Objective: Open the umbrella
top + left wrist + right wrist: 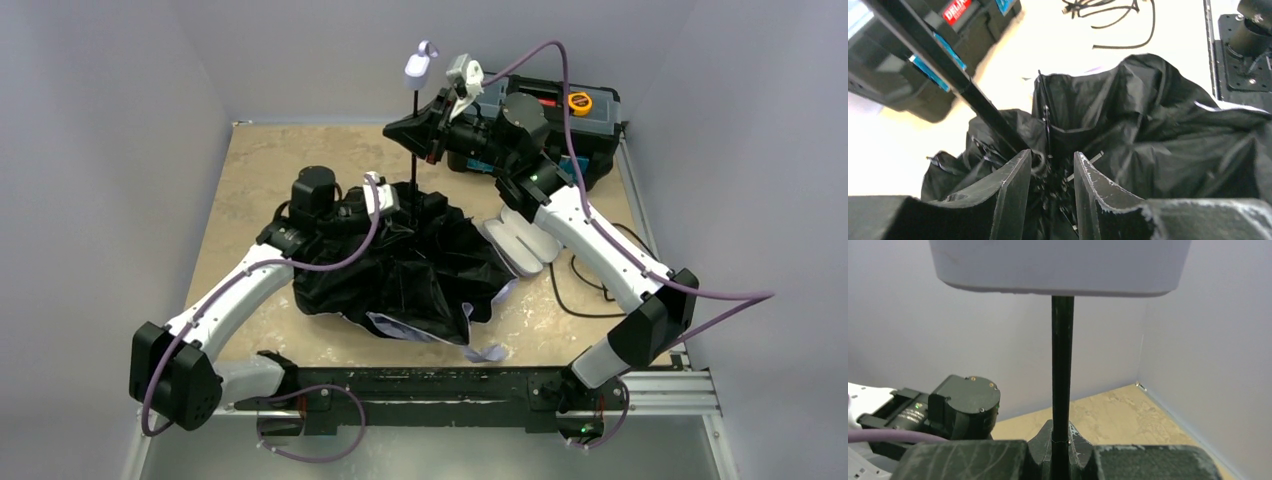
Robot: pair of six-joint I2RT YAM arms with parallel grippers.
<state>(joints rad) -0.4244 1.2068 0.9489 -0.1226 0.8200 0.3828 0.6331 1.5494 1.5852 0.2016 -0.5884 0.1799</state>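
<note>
The umbrella lies as a crumpled black heap of fabric (400, 270) on the middle of the table, with a pale lavender edge showing at its front. Its thin dark shaft (414, 160) stands upright, with the lavender knob handle (417, 68) on top. My right gripper (432, 128) is shut on the shaft (1062, 365) just below the knob (1058, 265). My left gripper (385, 200) sits low at the foot of the shaft. In the left wrist view its fingers (1013, 190) stand narrowly apart, with the ribs and hub (1050, 170) between them. Contact cannot be made out.
A black tool case (560, 110) with an orange tape measure (579, 102) stands at the back right, close behind the right arm. The pale lavender clamshell case (520, 245) lies open right of the fabric. A black cable (585, 290) loops near the right edge. Walls enclose the table.
</note>
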